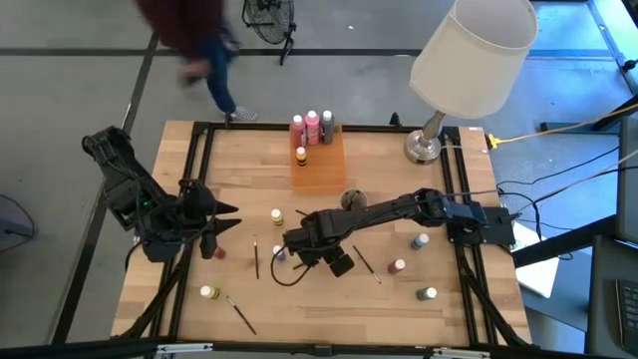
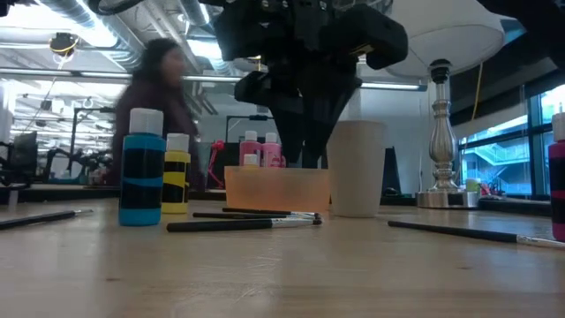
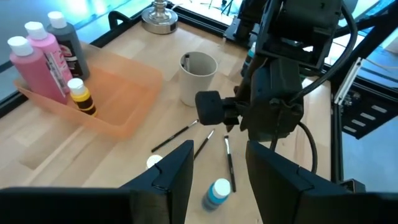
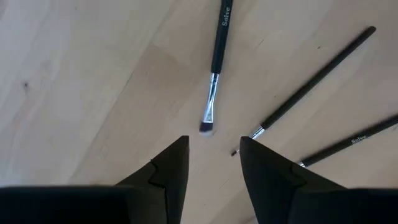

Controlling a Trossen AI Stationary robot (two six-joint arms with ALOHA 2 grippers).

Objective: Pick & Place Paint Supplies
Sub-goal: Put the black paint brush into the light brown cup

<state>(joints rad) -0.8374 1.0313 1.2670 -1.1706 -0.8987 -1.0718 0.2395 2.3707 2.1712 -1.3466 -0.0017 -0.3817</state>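
Three thin dark paintbrushes [image 4: 214,68], [image 4: 314,81], [image 4: 348,146] lie flat on the wooden table under my right gripper [image 4: 214,162]. It hangs open near the table's middle [image 1: 304,242], pointing down, with nothing between its fingers. My left gripper [image 3: 217,168] is open too, raised at the table's left [image 1: 221,217], and looks slanting down at a blue bottle [image 3: 216,193] standing on the table. Pink, grey and yellow bottles [image 1: 312,127] stand in the orange tray [image 1: 324,170]. More bottles stand loose on the table: yellow [image 1: 277,215], blue [image 1: 420,240], red [image 1: 399,266], green [image 1: 428,293].
A small round cup [image 1: 351,199] stands just beyond my right gripper. A table lamp [image 1: 429,145] stands at the far right corner. Other brushes [image 1: 239,312], [image 1: 364,261] lie toward the near edge. A person [image 1: 194,40] moves on the floor beyond the far edge.
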